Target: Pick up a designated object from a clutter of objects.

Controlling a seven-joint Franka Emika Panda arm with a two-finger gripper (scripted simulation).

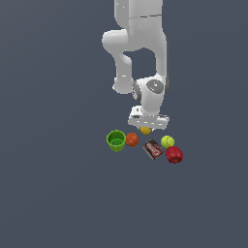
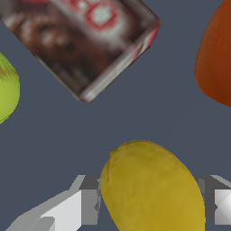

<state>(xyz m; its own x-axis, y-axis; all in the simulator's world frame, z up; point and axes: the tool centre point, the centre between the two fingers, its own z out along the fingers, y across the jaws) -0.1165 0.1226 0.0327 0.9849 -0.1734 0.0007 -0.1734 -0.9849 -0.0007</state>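
We are observing the claw [image 2: 149, 203] standing wide with the lemon [image 2: 151, 189] lying between its fingers [image 2: 76, 207], and are judging its rounded skin risks squirting out on closing.

Lemon [image 2: 151, 189] between hand [image 2: 151, 203] fingers [image 2: 76, 207] — box [image 2: 81, 40] near.

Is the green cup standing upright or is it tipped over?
Upright: in the exterior view the green cup's round open mouth faces up, beside the orange-red ball.
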